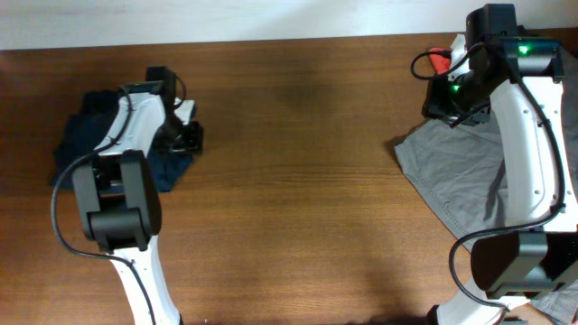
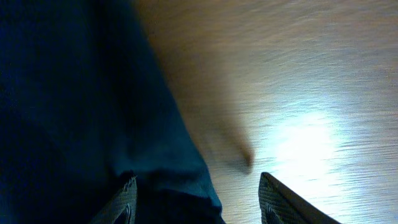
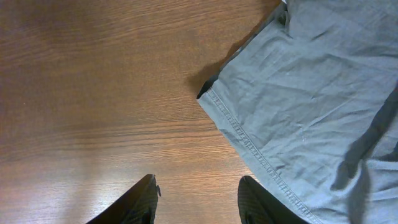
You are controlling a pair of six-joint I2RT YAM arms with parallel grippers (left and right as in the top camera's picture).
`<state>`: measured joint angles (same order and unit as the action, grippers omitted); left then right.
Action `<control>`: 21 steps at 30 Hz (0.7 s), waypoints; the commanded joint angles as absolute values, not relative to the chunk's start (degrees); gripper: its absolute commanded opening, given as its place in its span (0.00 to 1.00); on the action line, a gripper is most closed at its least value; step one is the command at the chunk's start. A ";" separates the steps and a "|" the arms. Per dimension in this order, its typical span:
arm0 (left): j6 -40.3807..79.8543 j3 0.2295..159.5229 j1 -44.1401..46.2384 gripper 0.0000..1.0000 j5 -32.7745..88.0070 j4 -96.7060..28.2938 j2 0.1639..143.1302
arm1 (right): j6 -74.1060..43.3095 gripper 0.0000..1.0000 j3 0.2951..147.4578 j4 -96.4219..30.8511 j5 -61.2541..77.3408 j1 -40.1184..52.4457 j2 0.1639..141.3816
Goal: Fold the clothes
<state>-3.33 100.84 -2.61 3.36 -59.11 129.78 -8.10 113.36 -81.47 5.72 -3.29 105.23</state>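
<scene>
The dark navy shorts (image 1: 86, 135) lie crumpled at the table's far left, partly under my left arm. In the left wrist view the navy fabric (image 2: 74, 106) fills the left half. My left gripper (image 2: 196, 190) is open, low over the shorts' right edge, and that edge lies between the fingers. In the overhead view it (image 1: 191, 135) sits at the shorts' right side. My right gripper (image 3: 198, 186) is open and empty over bare wood, just left of the grey garment's hem. In the overhead view it (image 1: 449, 101) is at the far right.
A large light grey garment (image 1: 461, 171) is spread at the right under my right arm; it also shows in the right wrist view (image 3: 311, 93). A small red-orange garment (image 1: 440, 59) lies at the back right. Brown wooden table (image 1: 298, 181).
</scene>
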 commanded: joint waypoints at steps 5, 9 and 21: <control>-0.43 101.60 -8.49 0.66 -2.00 -60.27 129.95 | -7.73 0.47 113.43 -81.65 6.26 -3.40 105.27; -0.43 102.04 -9.06 0.69 -1.76 -60.34 129.95 | -7.75 0.47 113.43 -81.62 6.26 -3.40 105.27; -0.84 110.13 -3.53 0.95 2.42 -64.58 126.87 | -3.97 0.55 113.43 -78.19 8.34 -3.40 105.36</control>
<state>-0.58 106.34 -5.50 1.26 -64.16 129.80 -7.27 113.36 -79.61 5.98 -3.29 105.23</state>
